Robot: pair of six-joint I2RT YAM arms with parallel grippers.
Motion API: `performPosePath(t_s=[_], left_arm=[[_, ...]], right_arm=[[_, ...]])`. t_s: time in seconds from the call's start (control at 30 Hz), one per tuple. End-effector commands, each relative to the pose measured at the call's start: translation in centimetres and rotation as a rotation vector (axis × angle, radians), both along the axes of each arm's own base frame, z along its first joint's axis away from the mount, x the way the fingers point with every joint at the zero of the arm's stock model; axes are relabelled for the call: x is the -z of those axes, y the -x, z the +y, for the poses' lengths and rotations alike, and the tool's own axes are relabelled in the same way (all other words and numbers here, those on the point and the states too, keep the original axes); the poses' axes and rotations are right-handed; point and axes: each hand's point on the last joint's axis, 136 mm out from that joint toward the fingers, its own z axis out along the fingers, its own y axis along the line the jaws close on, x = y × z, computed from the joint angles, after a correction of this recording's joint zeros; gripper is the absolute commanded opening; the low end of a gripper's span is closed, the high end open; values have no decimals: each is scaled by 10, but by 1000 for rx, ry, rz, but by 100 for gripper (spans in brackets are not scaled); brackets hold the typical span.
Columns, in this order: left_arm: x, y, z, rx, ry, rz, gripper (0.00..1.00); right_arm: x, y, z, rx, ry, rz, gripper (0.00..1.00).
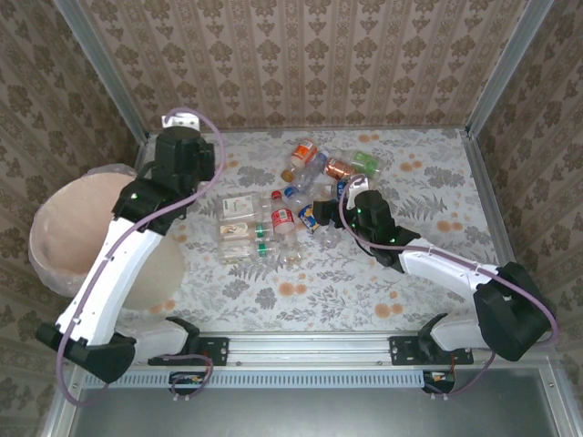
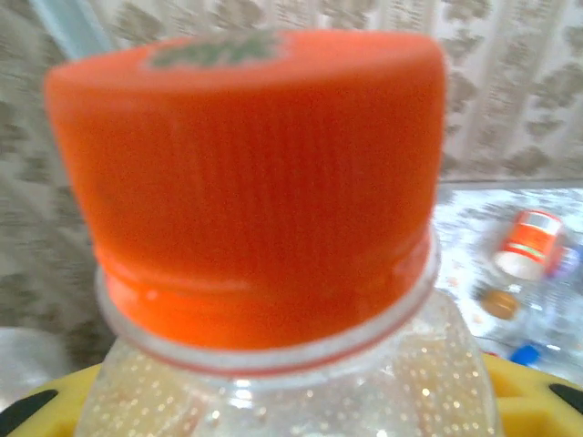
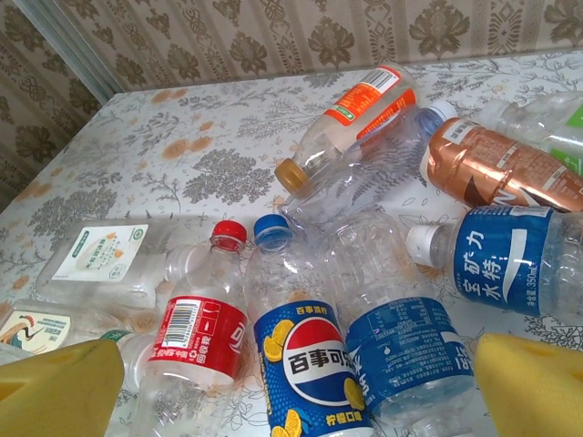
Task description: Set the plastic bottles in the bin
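Plastic bottle, clear with orange cap [image 2: 246, 182], is pinched in your left pincer [image 2: 291, 405]; judged step: transport. Swing it toward 7 o'clock over the round pale pink bin [image 1: 64, 223], then release. Your right pincer [image 3: 301, 391] hangs spread above the piled bottles [image 1: 291, 214].

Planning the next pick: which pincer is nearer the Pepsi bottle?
Right. The right pincer hovers directly over the Pepsi bottle. The left pincer is well off to the left, near the bin's far side, shut on an orange-capped bottle.
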Motion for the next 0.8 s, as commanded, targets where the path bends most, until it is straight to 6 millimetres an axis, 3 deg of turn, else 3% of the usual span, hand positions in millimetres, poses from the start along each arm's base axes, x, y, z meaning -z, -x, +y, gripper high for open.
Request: performPosePath(t_s=[0.0,0.1,0.17,0.3,0.43,0.77], left_arm=[[-19,21,49,-156,-153,-7,47],[-27,32,72,-248,-210,-3,47],[-29,39,98,-349,-242,7,47],[-18,51,132,-444,-195,50,47],[3,65,167,-531,-123,122,47],[76,82,202,-602,48,325,48]], right_arm=[[-11,-9,0,22,-30,-32,100],[-11,-9,2,15,-35,-29,100],[-12,-10,2,14,-37,-31,100],[-13,-10,3,10,-39,-33,100],[-16,-10,4,4,-40,-38,100],[-18,-10,7,-9,-40,-41,100]])
